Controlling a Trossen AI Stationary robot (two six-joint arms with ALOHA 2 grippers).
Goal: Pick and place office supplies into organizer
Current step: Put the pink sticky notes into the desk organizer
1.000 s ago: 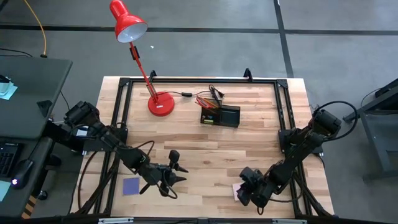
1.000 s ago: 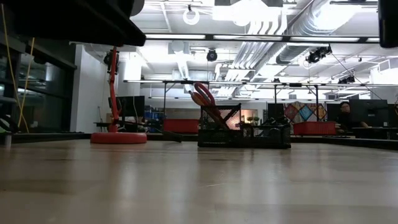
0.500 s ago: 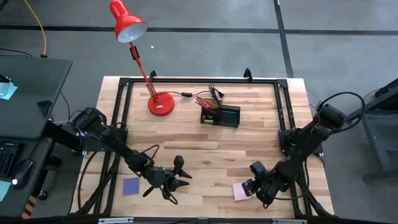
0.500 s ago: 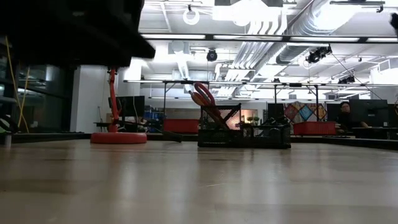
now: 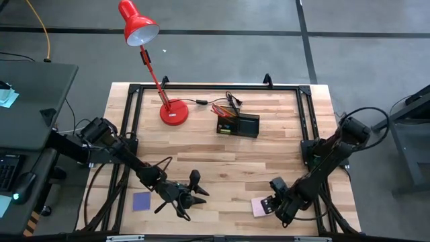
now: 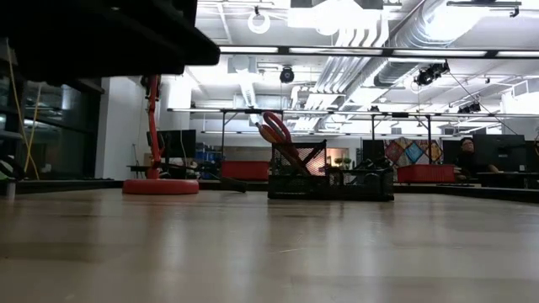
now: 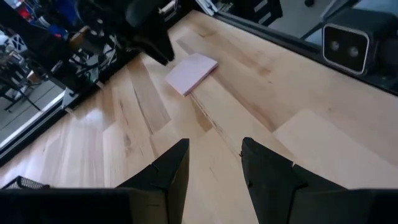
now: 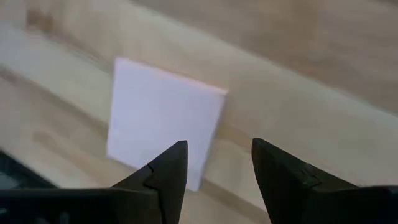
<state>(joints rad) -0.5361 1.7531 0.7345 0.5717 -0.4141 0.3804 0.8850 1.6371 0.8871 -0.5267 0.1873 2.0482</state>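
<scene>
Right end effector (image 5: 271, 204), jaws apart and empty, hovers just beside the pink sticky pad (image 5: 259, 206) at the tabletop's (image 5: 269, 154) five o'clock edge, so it should straddle the pad's opposite edges squarely before closing, to avoid sliding it.

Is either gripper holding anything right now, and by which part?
Nothing held. Right gripper is open over the pink sticky pad; left gripper is open, empty.

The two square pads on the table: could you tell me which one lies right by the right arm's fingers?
The pink sticky pad, lying just ahead of the open right gripper. The blue-purple pad lies across the table, beside the left arm.
</scene>
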